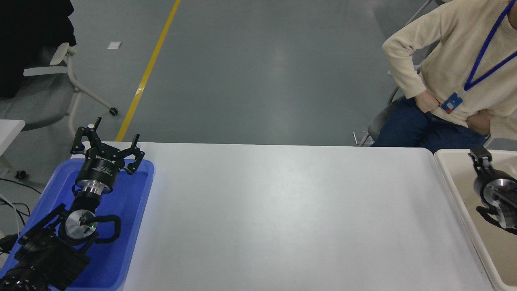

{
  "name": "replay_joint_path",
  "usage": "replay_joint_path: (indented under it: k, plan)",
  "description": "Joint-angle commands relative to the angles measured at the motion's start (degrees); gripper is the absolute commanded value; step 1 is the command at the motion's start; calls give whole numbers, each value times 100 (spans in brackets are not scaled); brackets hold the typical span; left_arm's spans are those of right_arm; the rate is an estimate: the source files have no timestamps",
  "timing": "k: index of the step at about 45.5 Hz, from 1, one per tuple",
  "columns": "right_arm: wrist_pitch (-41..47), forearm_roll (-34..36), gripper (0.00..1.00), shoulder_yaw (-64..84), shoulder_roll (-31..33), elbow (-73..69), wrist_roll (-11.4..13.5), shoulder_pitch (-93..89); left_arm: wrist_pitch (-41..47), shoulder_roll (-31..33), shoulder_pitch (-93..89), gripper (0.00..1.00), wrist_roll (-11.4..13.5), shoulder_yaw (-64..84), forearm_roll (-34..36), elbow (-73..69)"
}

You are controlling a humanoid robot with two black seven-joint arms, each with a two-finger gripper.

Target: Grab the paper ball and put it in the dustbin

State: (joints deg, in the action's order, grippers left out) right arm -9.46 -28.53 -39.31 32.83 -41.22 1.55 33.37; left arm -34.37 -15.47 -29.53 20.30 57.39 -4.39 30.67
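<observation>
The cream-beige dustbin [456,190] stands at the table's right end, partly cut off by the picture's edge. My right arm comes in from the right edge above the dustbin, and its gripper [480,158] sits over the bin's far left corner; only part of it shows. The paper ball is not in view, neither on the table nor in the visible part of the bin. My left arm is parked at the lower left, with its gripper [106,146] open and empty over the far end of the blue tray.
The blue shallow tray [133,226] lies at the table's left end under the left arm. A person in a cream sweater [452,52] sits beyond the far right corner. An office chair [48,93] stands beyond the far left.
</observation>
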Motion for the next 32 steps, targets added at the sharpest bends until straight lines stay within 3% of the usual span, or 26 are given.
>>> replay_joint_path:
  k: [1,7,11,14,23,32]
  plan:
    - [251,23,100,-1438,-584,-835,-1181,-611,-8,0,0,100,1,0,0,0]
    - [374,40,100,-1711,-1156,-835,-2219,-779,-8,0,0,100,1,0,0,0]
    - [558,321,100,-1712,-1454,-827,-2703,-902,-8,0,0,100,1,0,0,0]
    - [690,646,100,-1720,-1674,-827,-2932,-920,-8,0,0,100,1,0,0,0]
    - [735,1789,100,-2054,-2053,-809,-2941,-920,-8,0,0,100,-8,0,0,0]
    - [638,1939,100,-1984,-2167,-739,-2915,-928,-8,0,0,100,1,0,0,0]
